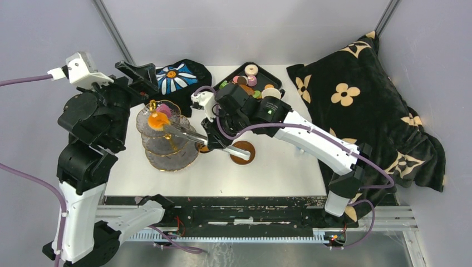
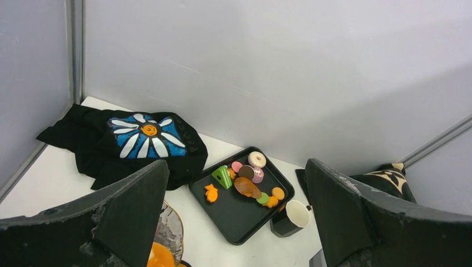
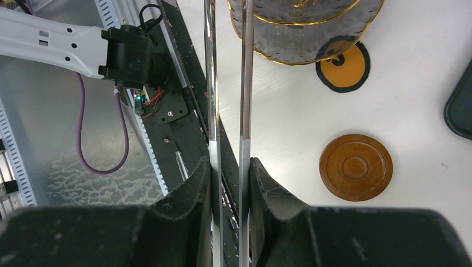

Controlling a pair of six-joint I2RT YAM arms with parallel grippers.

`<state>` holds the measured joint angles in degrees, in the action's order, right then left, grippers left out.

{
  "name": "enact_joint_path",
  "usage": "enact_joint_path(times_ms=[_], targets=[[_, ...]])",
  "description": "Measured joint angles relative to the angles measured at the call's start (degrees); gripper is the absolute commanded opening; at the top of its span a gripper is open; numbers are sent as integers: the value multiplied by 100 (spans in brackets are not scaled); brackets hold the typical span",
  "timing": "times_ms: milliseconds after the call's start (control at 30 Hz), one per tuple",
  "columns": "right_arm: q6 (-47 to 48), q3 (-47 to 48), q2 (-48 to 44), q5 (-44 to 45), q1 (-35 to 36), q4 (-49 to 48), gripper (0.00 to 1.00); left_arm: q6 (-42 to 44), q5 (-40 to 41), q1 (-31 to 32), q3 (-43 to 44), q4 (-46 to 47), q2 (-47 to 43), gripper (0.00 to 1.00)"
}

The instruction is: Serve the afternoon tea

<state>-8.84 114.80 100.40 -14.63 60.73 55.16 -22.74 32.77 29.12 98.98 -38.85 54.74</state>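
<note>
The three-tier glass stand (image 1: pixel 167 146) stands at the table's left; its rim also shows in the right wrist view (image 3: pixel 300 39). An orange pastry (image 1: pixel 158 119) and a pink one (image 1: pixel 165 108) lie on its top tier. My right gripper (image 1: pixel 218 144) (image 3: pixel 229 162) is shut on metal tongs (image 1: pixel 186 133) (image 3: pixel 211 83), whose tips hold the orange pastry at the top tier. A black tray (image 2: pixel 245 222) holds several pastries (image 2: pixel 246 187). A dark cup (image 2: pixel 294 217) stands beside it. A brown saucer (image 3: pixel 356 167) (image 1: pixel 242 152) lies near the tongs. My left gripper (image 2: pixel 236 164) is open and empty, raised behind the stand. No white mug shows.
The black cloth with a blue-white flower (image 1: pixel 175 78) (image 2: pixel 147 133) lies at the back left. The black blanket with tan flowers (image 1: pixel 356 100) covers the right side. An orange disc with a black rim (image 3: pixel 345 65) lies by the stand's base. Walls close in the back and sides.
</note>
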Motion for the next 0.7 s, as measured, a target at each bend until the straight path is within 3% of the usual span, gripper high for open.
enact_joint_path(times_ms=[700], targets=[[120, 981, 813, -127, 205, 568, 1, 0, 170, 0, -190, 46, -162, 99]])
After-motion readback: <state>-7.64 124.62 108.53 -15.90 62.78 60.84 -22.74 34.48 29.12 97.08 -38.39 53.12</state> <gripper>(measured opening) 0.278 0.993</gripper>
